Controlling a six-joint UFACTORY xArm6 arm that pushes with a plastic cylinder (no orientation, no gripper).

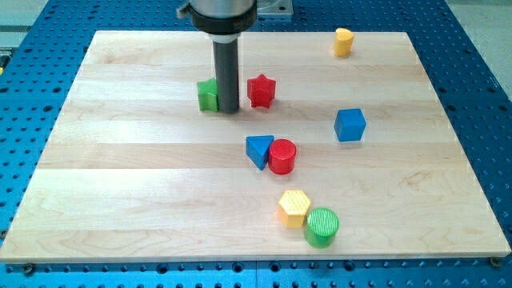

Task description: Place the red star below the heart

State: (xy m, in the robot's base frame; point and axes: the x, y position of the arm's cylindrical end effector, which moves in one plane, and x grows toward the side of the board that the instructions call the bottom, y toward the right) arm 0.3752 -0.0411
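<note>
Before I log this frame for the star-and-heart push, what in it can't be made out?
- green block: camera view; the rod covers its right part, so its shape is unclear.
- my tip: whether it touches the green block or the red star cannot be told.
- yellow heart: small and far, outline only roughly readable.

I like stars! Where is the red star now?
The red star sits near the board's top middle, just to the view's right of my tip, with the green block on the other side.
</note>
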